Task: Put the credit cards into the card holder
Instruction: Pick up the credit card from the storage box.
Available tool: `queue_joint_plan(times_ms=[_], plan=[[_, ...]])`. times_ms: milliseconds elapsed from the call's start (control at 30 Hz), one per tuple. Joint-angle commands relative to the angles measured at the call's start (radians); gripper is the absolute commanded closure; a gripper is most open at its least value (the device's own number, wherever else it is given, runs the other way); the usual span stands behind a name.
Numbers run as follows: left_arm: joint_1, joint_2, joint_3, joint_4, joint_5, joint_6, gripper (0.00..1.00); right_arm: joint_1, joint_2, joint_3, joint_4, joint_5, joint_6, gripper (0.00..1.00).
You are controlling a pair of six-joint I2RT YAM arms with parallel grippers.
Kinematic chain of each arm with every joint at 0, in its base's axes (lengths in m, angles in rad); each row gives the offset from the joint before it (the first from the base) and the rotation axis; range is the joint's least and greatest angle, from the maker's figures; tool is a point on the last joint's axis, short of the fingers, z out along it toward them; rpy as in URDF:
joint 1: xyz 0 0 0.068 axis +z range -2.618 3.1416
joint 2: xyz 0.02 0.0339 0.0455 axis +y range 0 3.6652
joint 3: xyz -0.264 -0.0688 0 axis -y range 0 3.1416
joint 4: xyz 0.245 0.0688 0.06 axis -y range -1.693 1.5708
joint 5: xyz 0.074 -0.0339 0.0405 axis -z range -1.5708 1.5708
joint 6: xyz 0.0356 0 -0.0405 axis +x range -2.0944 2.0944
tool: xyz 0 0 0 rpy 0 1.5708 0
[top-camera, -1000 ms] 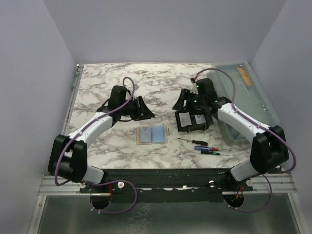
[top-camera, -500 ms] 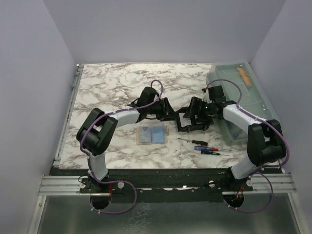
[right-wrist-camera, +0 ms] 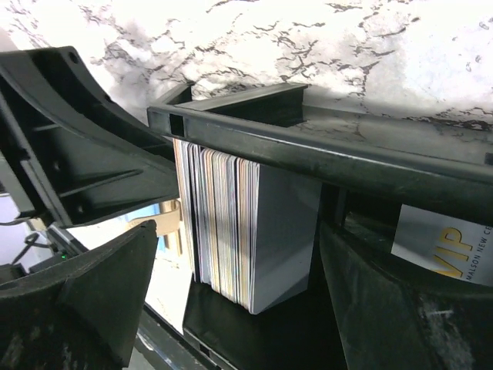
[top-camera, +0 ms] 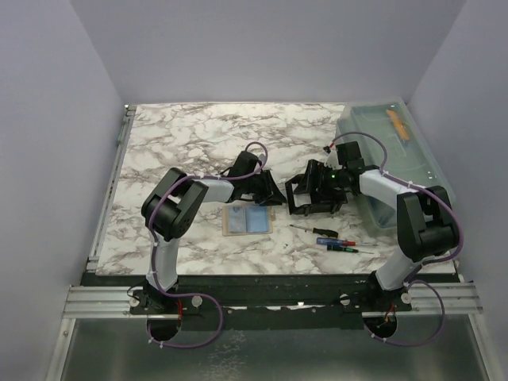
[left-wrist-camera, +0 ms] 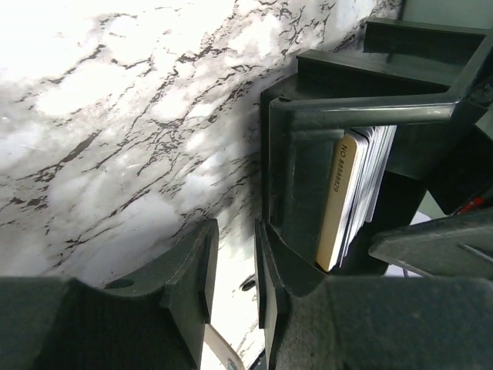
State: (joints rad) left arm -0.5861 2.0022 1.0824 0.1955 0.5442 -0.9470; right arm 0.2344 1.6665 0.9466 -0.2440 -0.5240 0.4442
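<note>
On the table [top-camera: 182, 135], just on the base side of the left end effector [left-wrist-camera: 233, 235], lie the tan card [top-camera: 230, 223] and the light blue card [top-camera: 254, 220]. The left fingers stand a narrow slit apart, empty, right beside the card holder [left-wrist-camera: 296, 146]. The right end effector [right-wrist-camera: 240, 231] is spread wide around the holder; whether it grips cannot be told. A stack of cards [right-wrist-camera: 266, 231] stands between its fingers.

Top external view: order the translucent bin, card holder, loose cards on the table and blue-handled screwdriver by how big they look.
1. translucent bin
2. card holder, partly hidden, so only narrowly ahead of the next
3. loose cards
4. blue-handled screwdriver
</note>
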Motion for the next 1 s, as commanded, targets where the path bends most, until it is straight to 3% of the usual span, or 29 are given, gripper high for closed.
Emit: queue_joint_plan(times_ms=[0, 467, 967], plan=[[-0.010, 0.021, 0.037, 0.016, -0.017, 0.011, 0.69, 0.002, -0.007, -0.012, 0.049, -0.087, 0.016, 0.14], [-0.020, 0.036, 0.062, 0.017, -0.007, 0.012, 0.69, 0.001, -0.062, -0.029, 0.043, -0.092, 0.028, 0.49], [-0.021, 0.032, 0.057, 0.020, -0.009, 0.014, 0.69, 0.002, -0.096, -0.044, 0.055, -0.118, 0.039, 0.69]])
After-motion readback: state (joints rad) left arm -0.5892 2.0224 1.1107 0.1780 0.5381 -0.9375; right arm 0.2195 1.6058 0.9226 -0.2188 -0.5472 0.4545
